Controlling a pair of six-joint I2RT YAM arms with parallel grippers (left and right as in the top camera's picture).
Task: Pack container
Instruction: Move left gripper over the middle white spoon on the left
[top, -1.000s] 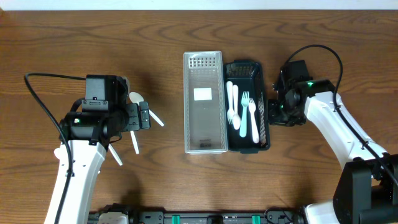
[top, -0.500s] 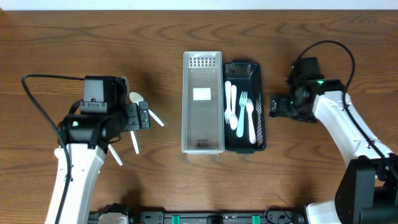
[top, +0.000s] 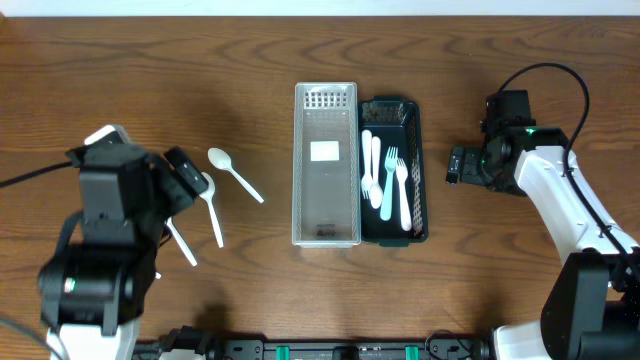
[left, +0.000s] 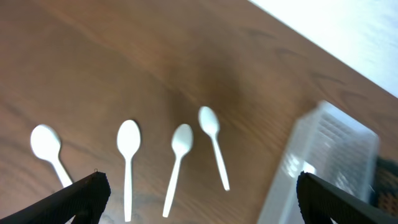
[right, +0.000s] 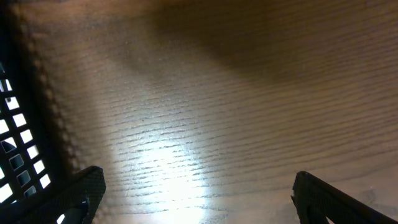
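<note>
Several white plastic spoons (left: 127, 155) lie side by side on the wooden table, the same spoons (top: 235, 172) showing at the overhead view's left. My left gripper (left: 199, 205) hangs open high above them with nothing between its fingers; from overhead the left gripper (top: 190, 180) partly covers the left-hand spoons. A clear plastic container (top: 327, 165) stands empty mid-table, and a dark slotted basket (top: 422, 180) touching its right side holds white cutlery (top: 385, 175). My right gripper (top: 455, 165) is open and empty, just right of the basket.
In the right wrist view only bare wood lies between the fingers, with the basket's slotted wall (right: 12, 124) at the left edge. The clear container (left: 323, 162) shows at the right of the left wrist view. Black cables trail from both arms.
My right gripper has opened and pulled back to the right, away from the basket. The left arm has risen and shifted left, uncovering some of the spoons it hung over.
</note>
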